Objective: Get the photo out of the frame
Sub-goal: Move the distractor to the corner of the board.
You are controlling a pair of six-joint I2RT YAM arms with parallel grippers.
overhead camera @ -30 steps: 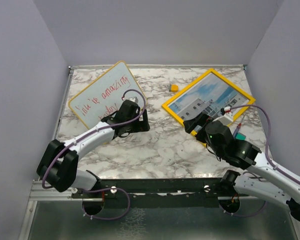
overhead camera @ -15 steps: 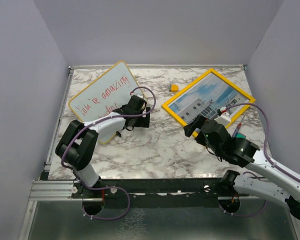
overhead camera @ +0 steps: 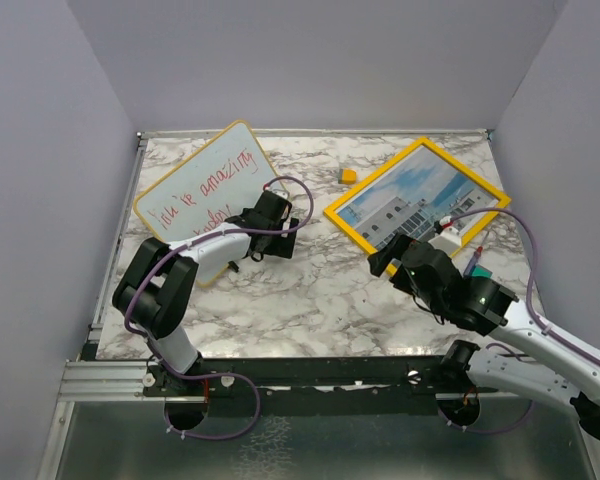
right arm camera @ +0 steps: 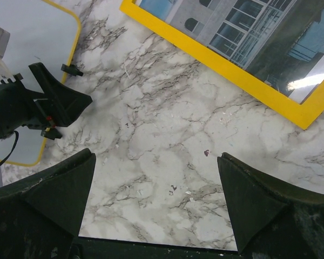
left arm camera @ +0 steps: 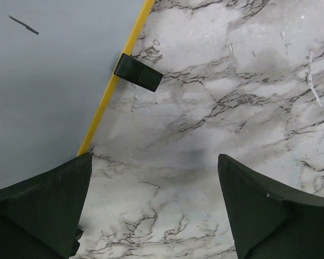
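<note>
A grey-veined marble table (overhead camera: 310, 300), enclosed by plain lavender walls (overhead camera: 310, 60) on three sides, carries the frame (right arm camera: 216, 61) flat at far right, with the photo (overhead camera: 415, 190) inside it, face up. The left end effector (left arm camera: 154, 159) is down at the whiteboard's edge and the right end effector (right arm camera: 156, 155) hovers over the marble, both with jaws wide, holding nothing.

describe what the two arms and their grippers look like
Both the left arm and right arm have white links with black joints. A purple cable loops along each. The left gripper and right gripper are dark, with broad wedge-shaped fingers.
</note>
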